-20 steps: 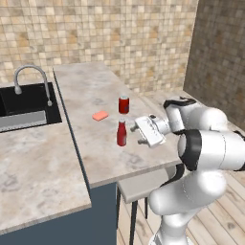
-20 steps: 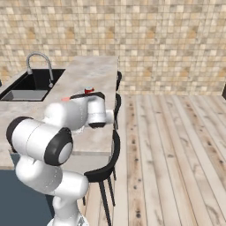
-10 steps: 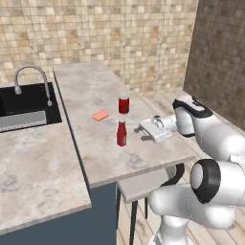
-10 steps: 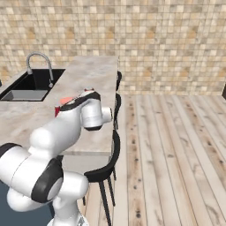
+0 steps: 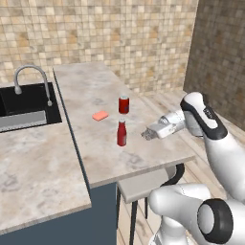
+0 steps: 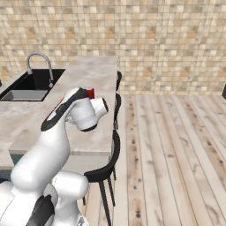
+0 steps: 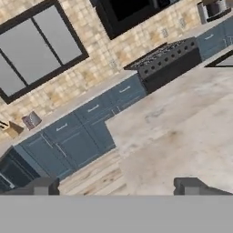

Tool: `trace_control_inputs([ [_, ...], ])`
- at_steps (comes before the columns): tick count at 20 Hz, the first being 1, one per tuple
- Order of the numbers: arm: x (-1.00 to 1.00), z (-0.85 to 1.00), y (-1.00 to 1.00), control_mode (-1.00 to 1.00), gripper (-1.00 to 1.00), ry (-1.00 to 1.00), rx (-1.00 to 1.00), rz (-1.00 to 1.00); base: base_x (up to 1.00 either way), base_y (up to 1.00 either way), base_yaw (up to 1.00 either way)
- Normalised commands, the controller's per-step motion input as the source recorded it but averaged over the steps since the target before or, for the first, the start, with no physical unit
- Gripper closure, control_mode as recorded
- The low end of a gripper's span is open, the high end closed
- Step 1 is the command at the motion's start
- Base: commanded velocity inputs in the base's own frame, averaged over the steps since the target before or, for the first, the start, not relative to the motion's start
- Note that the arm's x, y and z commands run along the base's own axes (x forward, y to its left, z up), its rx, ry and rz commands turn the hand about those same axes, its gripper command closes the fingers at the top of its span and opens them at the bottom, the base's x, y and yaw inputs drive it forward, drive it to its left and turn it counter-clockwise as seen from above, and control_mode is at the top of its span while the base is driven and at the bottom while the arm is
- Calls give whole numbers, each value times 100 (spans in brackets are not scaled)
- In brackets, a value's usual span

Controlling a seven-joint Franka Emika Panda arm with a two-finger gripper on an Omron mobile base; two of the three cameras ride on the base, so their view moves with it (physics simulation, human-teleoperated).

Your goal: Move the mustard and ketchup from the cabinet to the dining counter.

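The slim red ketchup bottle [image 5: 121, 133] stands upright on the beige marble-look dining counter [image 5: 95, 158], no writing legible. The gripper [image 5: 146, 135], beside it, has its jaws spread apart, empty.

dining counter [image 5: 158, 148] | ketchup [image 5: 121, 133] | red can [image 5: 124, 104] | pink sponge [image 5: 100, 116]

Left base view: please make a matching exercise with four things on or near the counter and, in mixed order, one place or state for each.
Things:
1. ketchup
2. red can
3. pink sponge
4. end effector

Descriptions:
A. open, holding nothing
B. flat on the dining counter, nearest the sink
C. upright, nearest the counter's front edge
D. upright, behind the ketchup

Pairs: 1-C, 2-D, 3-B, 4-A
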Motion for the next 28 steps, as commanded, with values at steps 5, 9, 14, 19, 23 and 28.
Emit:
trace_control_inputs([
  [5,-39,27,-1,-100,-100,14,-28,-24,0,0,0],
  [9,-37,19,-4,-100,-100,4,-36,-30,0,0,0],
  [14,-28,20,-9,-100,-100,6,-39,-32,0,0,0],
  [19,-45,23,-20,-100,-100,2,-27,-24,0,0,0],
  [23,-57,17,-25,-100,-100,0,-20,-16,0,0,0],
  [28,-51,25,-18,-100,-100,0,-12,-10,0,0,0],
])
